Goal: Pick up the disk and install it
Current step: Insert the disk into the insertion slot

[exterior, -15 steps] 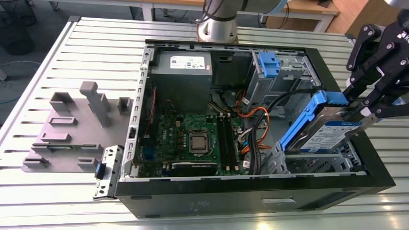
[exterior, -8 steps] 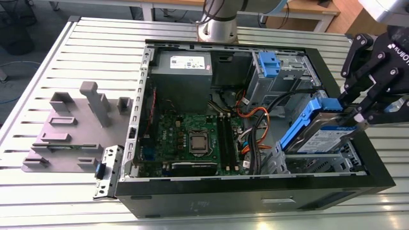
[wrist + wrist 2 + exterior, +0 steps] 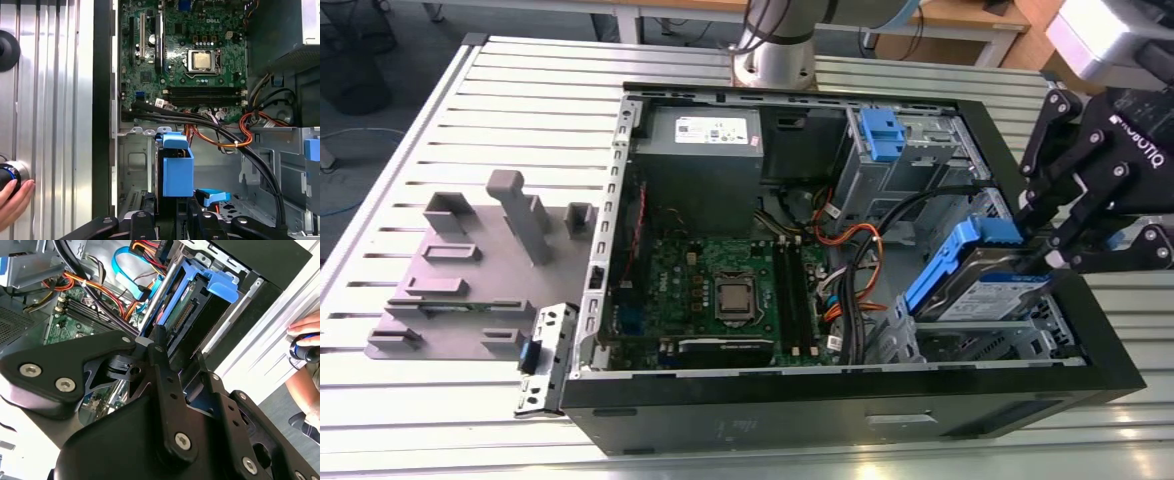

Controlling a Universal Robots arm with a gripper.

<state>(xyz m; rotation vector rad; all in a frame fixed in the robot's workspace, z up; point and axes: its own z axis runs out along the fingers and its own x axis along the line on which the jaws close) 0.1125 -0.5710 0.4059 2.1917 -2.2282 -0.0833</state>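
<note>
The slatted aluminium table (image 3: 480, 80) carries an open desktop computer case (image 3: 854, 405) lying on its side. To the exterior view's right of the motherboard (image 3: 720, 285) sits the grey drive cage (image 3: 987, 340). The disk (image 3: 994, 288), in its blue carrier, rests tilted in the cage's mouth and is not seated flat. My gripper (image 3: 178, 346) stands at the disk's raised end, just beside the case wall. My jaws look clamped across the carrier, though the contact is partly hidden. The disk's long axis runs straight ahead of me, sloping down toward the motherboard.
</note>
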